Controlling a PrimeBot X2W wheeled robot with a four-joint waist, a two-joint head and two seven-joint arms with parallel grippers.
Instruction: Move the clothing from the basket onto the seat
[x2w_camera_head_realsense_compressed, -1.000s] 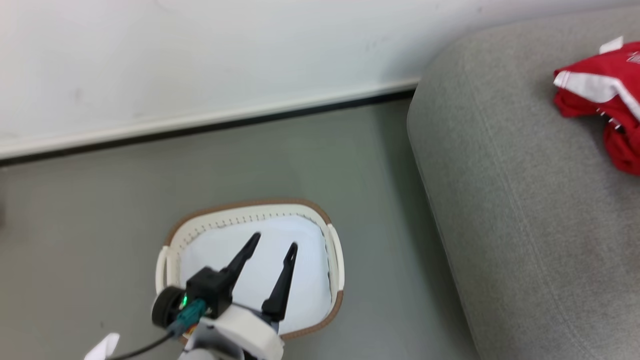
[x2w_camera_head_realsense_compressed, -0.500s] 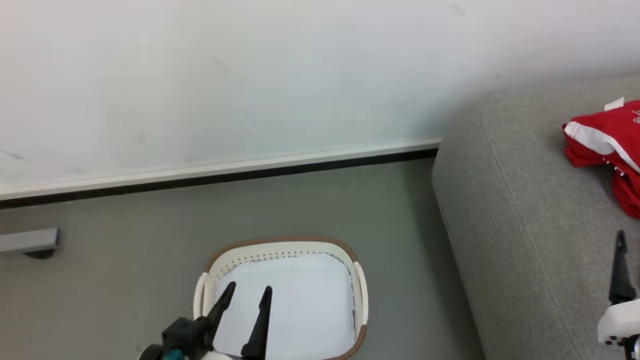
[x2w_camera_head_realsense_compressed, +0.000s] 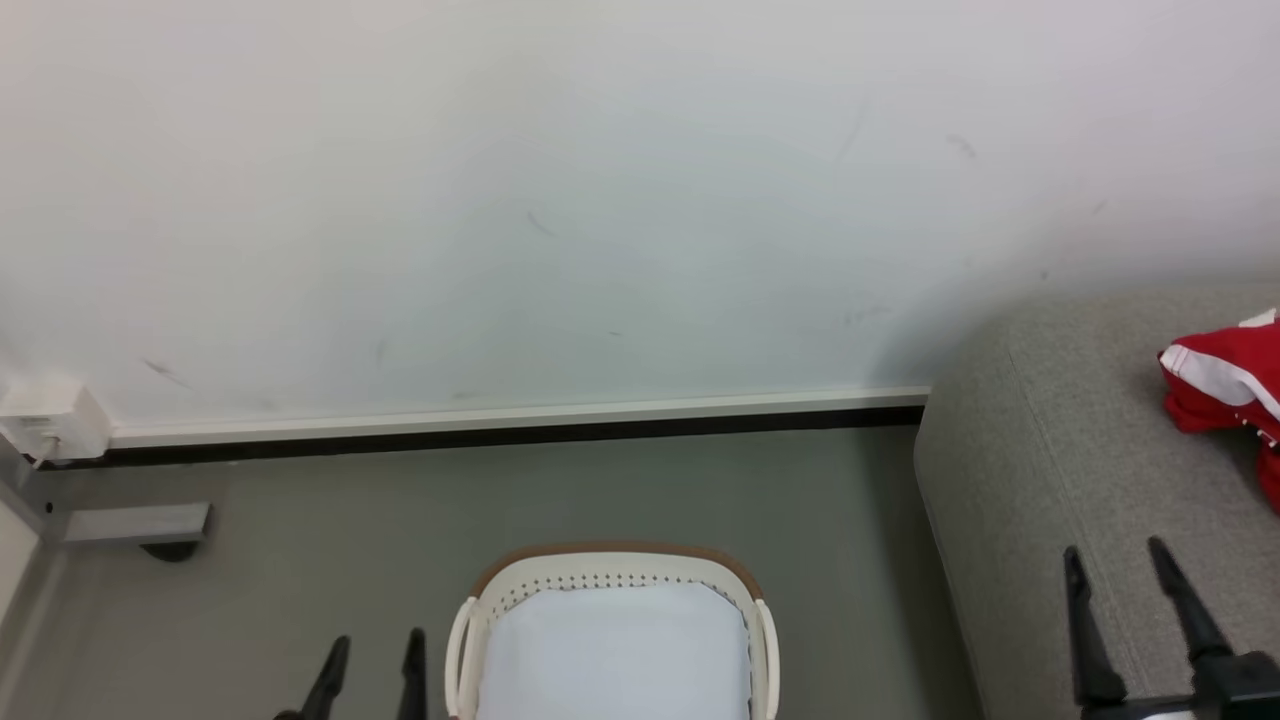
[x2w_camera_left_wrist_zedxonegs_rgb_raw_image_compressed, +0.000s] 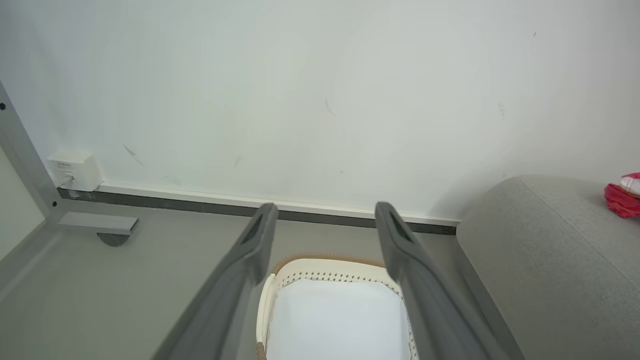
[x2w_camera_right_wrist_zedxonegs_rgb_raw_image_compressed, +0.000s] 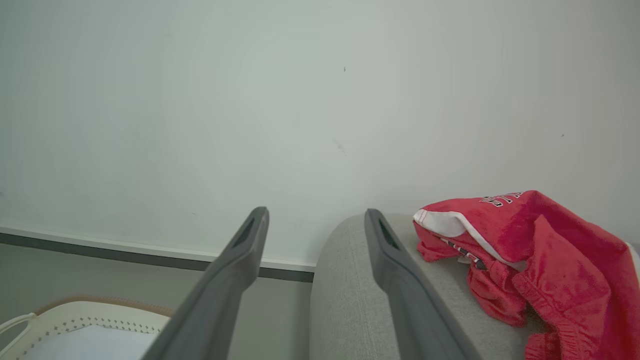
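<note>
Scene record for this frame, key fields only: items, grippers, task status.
clothing: red heap lying on the seat
basket: on the floor beside the seat; a pale liner sheet inside
left gripper: open, empty, left of the basket
right gripper: open, empty, over the seat
task: appears done

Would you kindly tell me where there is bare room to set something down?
The seat is bare from its rounded left edge to the clothing. The floor between the basket and the wall is bare too. Crowded only where the clothing lies.
</note>
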